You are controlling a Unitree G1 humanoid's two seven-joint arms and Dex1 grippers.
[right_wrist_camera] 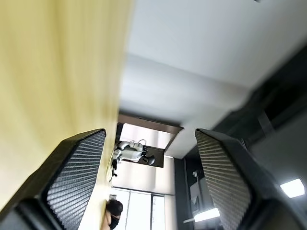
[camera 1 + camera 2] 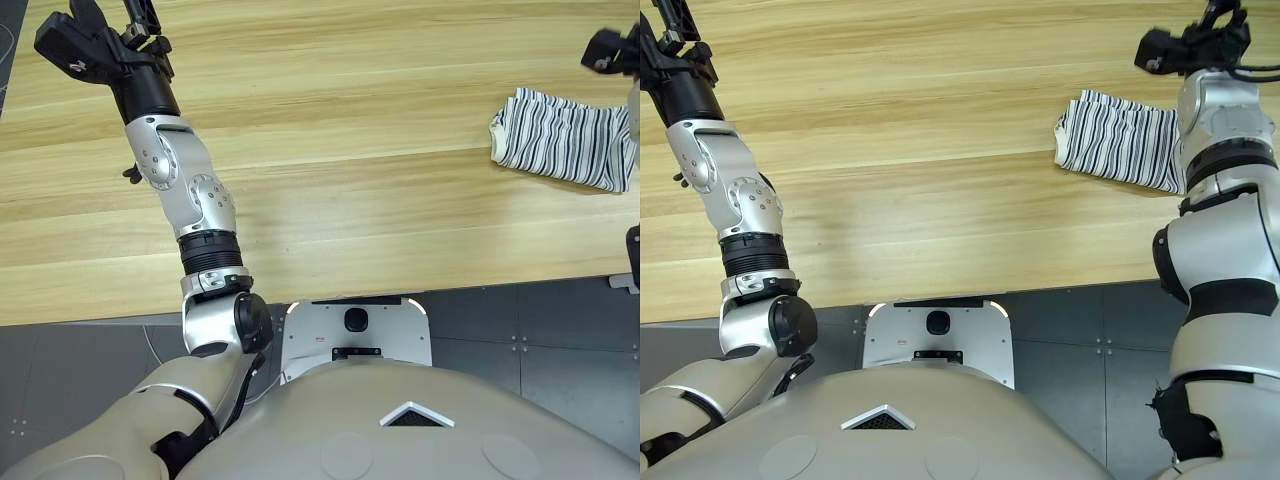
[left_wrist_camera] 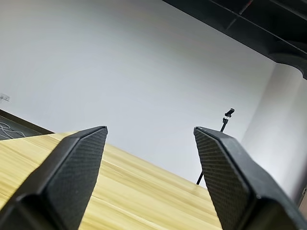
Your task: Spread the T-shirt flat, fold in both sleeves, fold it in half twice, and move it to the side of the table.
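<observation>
Folded into a small striped bundle, the T-shirt (image 2: 1120, 140) sits around 2 o'clock on the wooden table (image 2: 350, 120), with the right arm (image 2: 1225, 150) covering its 3 o'clock edge. The right gripper (image 1: 149, 132) is spread wide and holding nothing. The left gripper (image 3: 149, 132), out at 10 o'clock, is gaping and empty too.

T-shirt (image 2: 1120, 140): white with dark stripes | table (image 2: 330, 150): light wood grain | pincer fingers (image 3: 72, 172): black, textured
</observation>
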